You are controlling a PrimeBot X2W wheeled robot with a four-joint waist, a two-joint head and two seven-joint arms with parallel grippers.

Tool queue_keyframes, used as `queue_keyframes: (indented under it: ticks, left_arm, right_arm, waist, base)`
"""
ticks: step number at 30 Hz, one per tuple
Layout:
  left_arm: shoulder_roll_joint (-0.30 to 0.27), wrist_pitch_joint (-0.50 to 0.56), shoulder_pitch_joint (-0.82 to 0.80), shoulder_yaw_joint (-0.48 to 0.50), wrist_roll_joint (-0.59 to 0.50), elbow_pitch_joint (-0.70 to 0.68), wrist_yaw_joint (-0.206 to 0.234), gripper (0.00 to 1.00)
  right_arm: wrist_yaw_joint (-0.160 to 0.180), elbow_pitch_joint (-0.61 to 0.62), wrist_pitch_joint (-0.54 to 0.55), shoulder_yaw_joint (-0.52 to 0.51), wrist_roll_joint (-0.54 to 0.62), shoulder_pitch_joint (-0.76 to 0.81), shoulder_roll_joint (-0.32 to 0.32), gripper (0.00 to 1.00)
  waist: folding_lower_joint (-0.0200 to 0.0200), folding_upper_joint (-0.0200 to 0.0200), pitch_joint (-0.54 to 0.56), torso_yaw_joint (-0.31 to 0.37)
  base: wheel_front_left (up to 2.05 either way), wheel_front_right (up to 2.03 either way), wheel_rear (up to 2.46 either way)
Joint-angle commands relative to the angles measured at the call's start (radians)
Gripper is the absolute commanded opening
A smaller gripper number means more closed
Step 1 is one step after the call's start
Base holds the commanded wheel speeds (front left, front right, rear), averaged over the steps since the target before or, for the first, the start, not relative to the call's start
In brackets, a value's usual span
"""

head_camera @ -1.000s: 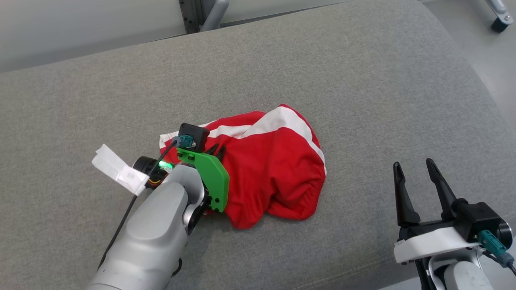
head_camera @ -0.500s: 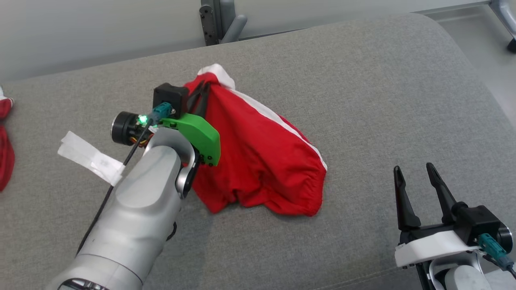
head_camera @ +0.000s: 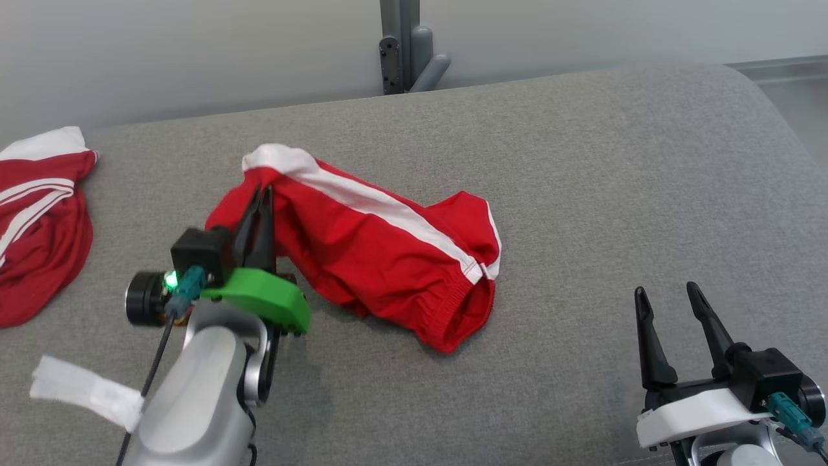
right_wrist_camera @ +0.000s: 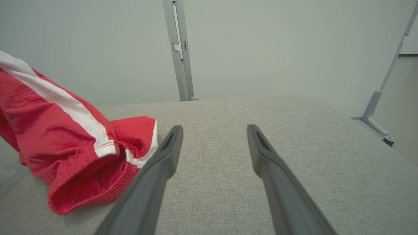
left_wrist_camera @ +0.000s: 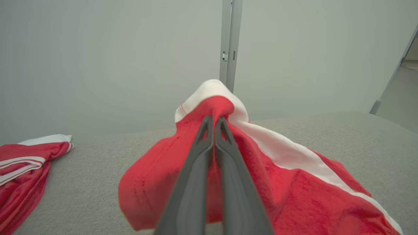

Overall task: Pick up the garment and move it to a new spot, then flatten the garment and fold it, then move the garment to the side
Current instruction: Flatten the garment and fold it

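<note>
The garment (head_camera: 381, 249) is a pair of red shorts with a white side stripe, stretched out across the grey cushion (head_camera: 582, 168). My left gripper (head_camera: 263, 191) is shut on its upper left end and holds that end lifted; the waistband end rests on the cushion at the lower right. In the left wrist view the closed fingers (left_wrist_camera: 196, 169) pinch red cloth (left_wrist_camera: 287, 192) just under a white hem. My right gripper (head_camera: 666, 298) stands open at the lower right, apart from the shorts. The right wrist view shows the elastic waistband (right_wrist_camera: 81, 153) lying left of its spread fingers (right_wrist_camera: 156, 169).
A second red and white garment (head_camera: 39, 213) lies crumpled at the cushion's far left edge. A grey metal post (head_camera: 401, 45) stands behind the cushion against the pale wall. Bare cushion stretches to the right and front of the shorts.
My left gripper closed on the shorts, lifted them from a crumpled heap and pulled them leftward, stretching them out. The head camera has panned, bringing the second garment into view. The right gripper held still.
</note>
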State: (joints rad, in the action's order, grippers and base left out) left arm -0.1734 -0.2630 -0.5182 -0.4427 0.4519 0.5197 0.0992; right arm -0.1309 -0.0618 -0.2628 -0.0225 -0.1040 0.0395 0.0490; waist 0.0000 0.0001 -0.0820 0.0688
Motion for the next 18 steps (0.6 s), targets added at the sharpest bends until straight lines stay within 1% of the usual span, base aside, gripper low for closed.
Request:
queue_keyframes:
  ticks: [1,4,8,13,18]
  left_arm:
    - [0.003,-0.001,0.046,0.012,-0.008,-0.022,0.007,0.0]
    - [0.02,-0.001,0.162,0.038,-0.025,-0.08,0.013,0.0]
    - [0.046,-0.001,0.276,0.057,-0.047,-0.093,0.008,0.0]
    - [0.068,-0.001,0.359,0.092,-0.08,-0.08,0.005,0.0]
    - [0.084,-0.001,0.404,0.115,-0.112,-0.075,-0.01,0.0]
  right_arm:
    - [0.0,0.001,-0.003,0.0,0.005,0.011,0.003,1.0]
    - [0.0,-0.001,-0.003,0.003,0.009,0.009,0.003,1.0]
    - [0.0,-0.013,-0.003,0.013,0.014,0.008,0.003,1.0]
    - [0.0,-0.026,-0.003,0.032,0.015,0.008,0.003,1.0]
    - [0.0,-0.034,-0.003,0.047,0.012,0.013,0.003,1.0]
  waist:
    - [0.0,-0.0001,0.008,-0.021]
    - [0.0,-0.0001,0.007,-0.036]
    - [0.0,-0.0001,0.011,-0.049]
    - [0.0,-0.0001,0.017,-0.056]
    - [0.0,-0.0001,0.02,-0.059]
  base:
    - [0.0,0.0,0.0]
    - [0.0,0.0,0.0]
    - [0.0,0.0,0.0]
    - [0.0,0.0,0.0]
    - [0.0,0.0,0.0]
